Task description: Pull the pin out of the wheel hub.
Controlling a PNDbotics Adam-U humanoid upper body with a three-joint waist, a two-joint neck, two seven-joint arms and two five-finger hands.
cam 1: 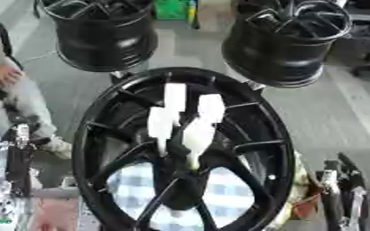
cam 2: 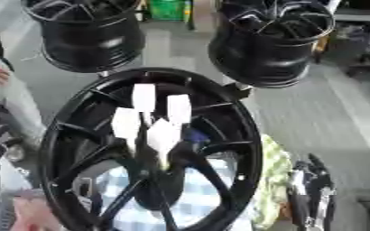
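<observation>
Right up front, down in the lower corners, both robot hands are just parked: the left hand (cam 1: 13, 158) sits at the lower left edge and the right hand (cam 1: 342, 185) at the lower right, both pointing upward, neither one touching the wheel, and honestly I can't tell whether the fingers are open or curled since it's all a dark blur with some silver bits. Between them is the big black wheel hub (cam 1: 93, 135), standing close to the camera with its spokes running into the middle, and through the gaps in the lower spokes you can see a blue-and-white checked cloth (cam 1: 228, 194) behind it. The pins (cam 1: 197, 135) are still in the hub: four white blocky pieces clustered around the centre, two higher up and two a bit lower, sticking out toward the camera. Past the hub's top rim there's grey floor (cam 1: 330, 113), and further back two more black wheels, one at upper left (cam 1: 105, 36) and one at upper right (cam 1: 287, 43). At the very back, between those two, there's something green (cam 1: 171, 9)
</observation>
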